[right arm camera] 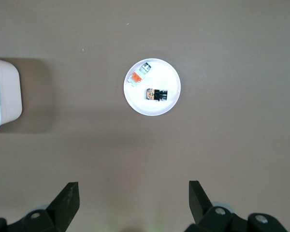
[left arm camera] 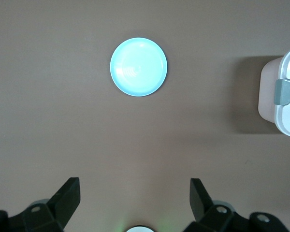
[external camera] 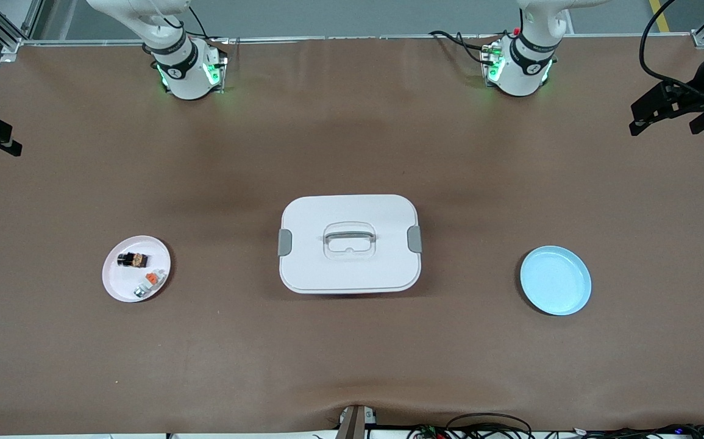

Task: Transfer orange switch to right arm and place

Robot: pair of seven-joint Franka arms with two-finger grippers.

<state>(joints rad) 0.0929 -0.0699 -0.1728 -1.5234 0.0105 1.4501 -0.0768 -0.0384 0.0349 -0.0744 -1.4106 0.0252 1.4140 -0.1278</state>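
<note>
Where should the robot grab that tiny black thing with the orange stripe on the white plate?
Probably from straight above, pinching the black part across its narrow sides. It lies flat and long on the pink-white plate, and the whitish part beside it sits apart, leaving room.

Front view: high camera facing both arm bases, looking steeply down on the whole desk (external camera: pixel 352 366). Left wrist view: looks straight down from well above, over the blue plate (left arm camera: pixel 138 66), with one end of the white lidded box (left arm camera: pixel 285 96) at frame edge. Right wrist view: likewise downward, over the white plate (right arm camera: pixel 152 104). The box appears in all three views; each plate appears in the front view and one wrist view.
</note>
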